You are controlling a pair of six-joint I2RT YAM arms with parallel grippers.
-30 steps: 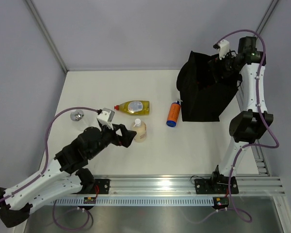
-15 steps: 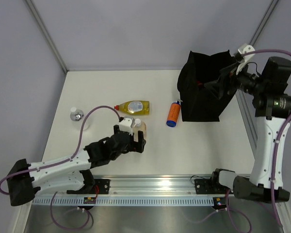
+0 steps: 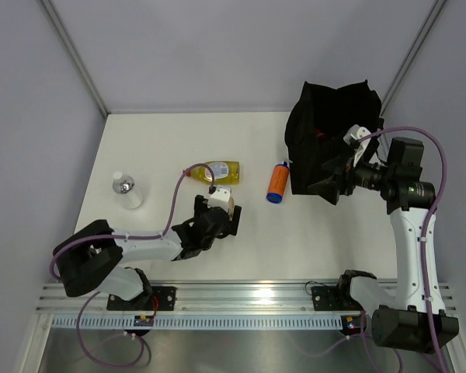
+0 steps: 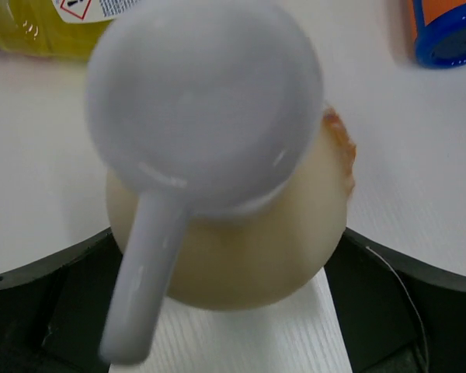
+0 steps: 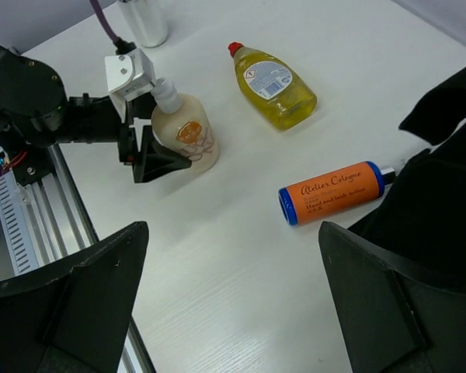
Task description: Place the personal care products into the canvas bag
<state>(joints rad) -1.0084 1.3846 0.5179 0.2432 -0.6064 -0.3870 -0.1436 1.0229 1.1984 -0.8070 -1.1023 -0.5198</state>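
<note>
**L pincer now astride cream bottle, R out of bag**

In the last sec the left gripper [image 3: 217, 221] swung in low. Its jaws are spread w/ the cream bottle [image 3: 222, 199] upright btwn them; can't tell if the pads touch yet. The right gripper [image 5: 233, 311] has backed out of the canvas bag [image 3: 318, 140], jaws wide, empty, bag right behind it. So the next pick looks set up: squeeze, lift. The yellow bottle [image 3: 213, 171] lies just beyond the L tips, the orange bottle [image 3: 277, 181] further right.

Pump bottle [image 5: 185, 132] stands before squeeze bottle [image 5: 276, 78], left of bag [image 3: 326, 148]
</note>
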